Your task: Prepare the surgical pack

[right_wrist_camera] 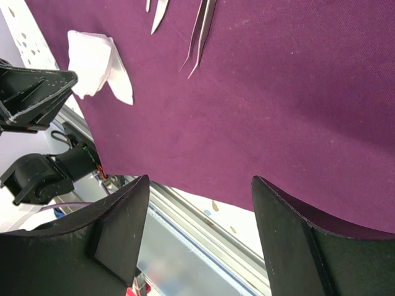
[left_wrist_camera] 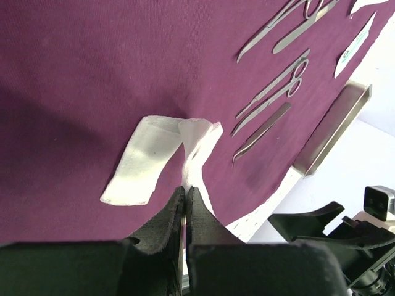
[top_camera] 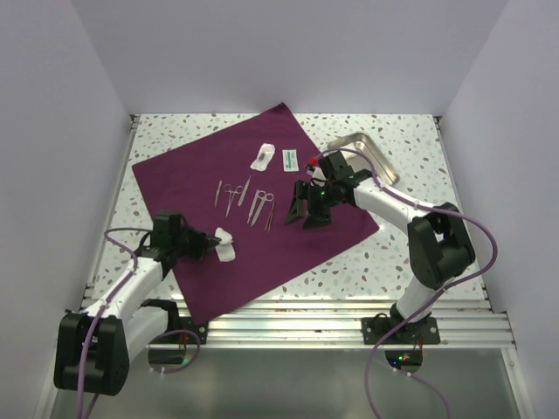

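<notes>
Your speckled stone-pattern table (top_camera: 175, 131) carries the surgical pack, a deep purple-maroon fabric drape (top_camera: 201, 175). It lies flat as one large square sheet, turned diamond-wise across the table's centre, with one corner at 12 o'clock.

Your left arm (top_camera: 131, 288) reaches in low from 7 o'clock with its wrist slanting downward. Your right arm (top_camera: 410, 218) bends at the elbow by 4 o'clock and stretches back over the sheet's 3 o'clock corner.

The shiny rectangular steel tray (top_camera: 371, 148) sits off the drape at 2 o'clock. Your right forearm covers part of it, so its contents cannot be seen.

The right gripper (top_camera: 307, 209) hangs above bare cloth, jaws spread wide and holding nothing.

The left gripper (left_wrist_camera: 186, 194) has its jaws pressed together on a raised fold of the small white gauze square (left_wrist_camera: 148, 157), at 7 o'clock on the sheet. The rest of the gauze lies on the cloth.

A row of slim steel instruments (top_camera: 244, 196) lies at the drape's middle. From above you can make out ring handles, little more.

Two small flat packets (top_camera: 275, 158) lie at 12 o'clock of them, their print unreadable.
</notes>
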You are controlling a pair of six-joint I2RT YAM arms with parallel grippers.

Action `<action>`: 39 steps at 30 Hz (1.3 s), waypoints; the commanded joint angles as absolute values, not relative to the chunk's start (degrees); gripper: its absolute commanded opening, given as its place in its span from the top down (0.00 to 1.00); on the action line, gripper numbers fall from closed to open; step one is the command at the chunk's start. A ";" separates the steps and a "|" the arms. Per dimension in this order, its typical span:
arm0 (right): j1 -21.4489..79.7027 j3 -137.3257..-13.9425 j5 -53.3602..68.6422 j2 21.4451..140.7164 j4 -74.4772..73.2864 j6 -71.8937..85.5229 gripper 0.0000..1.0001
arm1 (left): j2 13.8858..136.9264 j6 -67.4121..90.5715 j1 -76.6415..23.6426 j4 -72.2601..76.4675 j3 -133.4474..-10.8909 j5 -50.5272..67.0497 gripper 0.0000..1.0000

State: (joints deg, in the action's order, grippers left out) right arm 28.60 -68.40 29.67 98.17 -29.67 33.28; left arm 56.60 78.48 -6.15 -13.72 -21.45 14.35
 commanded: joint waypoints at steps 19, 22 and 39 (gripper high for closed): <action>28.92 -68.47 30.50 98.17 -28.65 32.43 0.29 | 55.45 81.65 -7.56 -10.99 -15.03 13.97 1.00; 29.00 -68.29 30.50 98.17 -28.65 32.52 0.29 | 56.33 81.83 -7.65 -9.93 -14.77 13.97 1.00; 29.00 -68.20 30.59 98.17 -28.65 32.43 0.29 | 49.40 78.32 -7.82 -23.63 -19.24 14.50 0.46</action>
